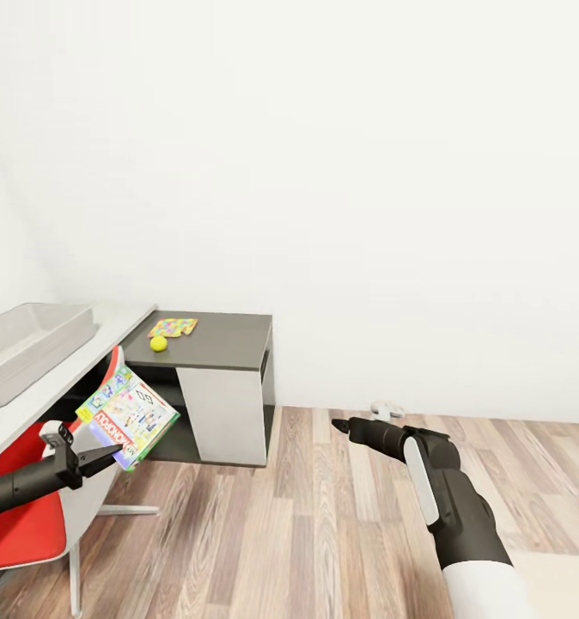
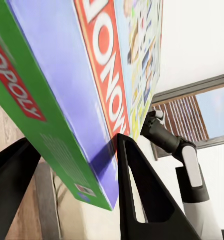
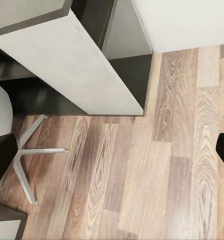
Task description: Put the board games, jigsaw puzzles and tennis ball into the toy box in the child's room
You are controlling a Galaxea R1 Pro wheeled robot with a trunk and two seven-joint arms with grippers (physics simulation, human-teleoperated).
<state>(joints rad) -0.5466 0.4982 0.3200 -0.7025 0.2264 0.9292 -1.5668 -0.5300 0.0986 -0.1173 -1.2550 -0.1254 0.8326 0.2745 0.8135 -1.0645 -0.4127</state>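
Wood-plank floor (image 1: 324,533) in brown-grey tones with a soft sheen and visible grain. A board game (image 1: 128,417) with a smooth, glossy printed cardboard cover. A light grey tray (image 1: 27,348) that looks like matt plastic. A fuzzy yellow-green ball (image 1: 158,343) on a dark, matt surface (image 1: 229,335). A chair (image 1: 23,524) with a smooth red seat and metal legs.

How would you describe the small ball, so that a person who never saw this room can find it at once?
Look at the dark desk that stands against the white wall, beside the longer white table with the grey toy box. The tennis ball lies on the dark top, near its front edge. It is round and plain yellow-green, while the jigsaw puzzle just behind it is flat and many-coloured.
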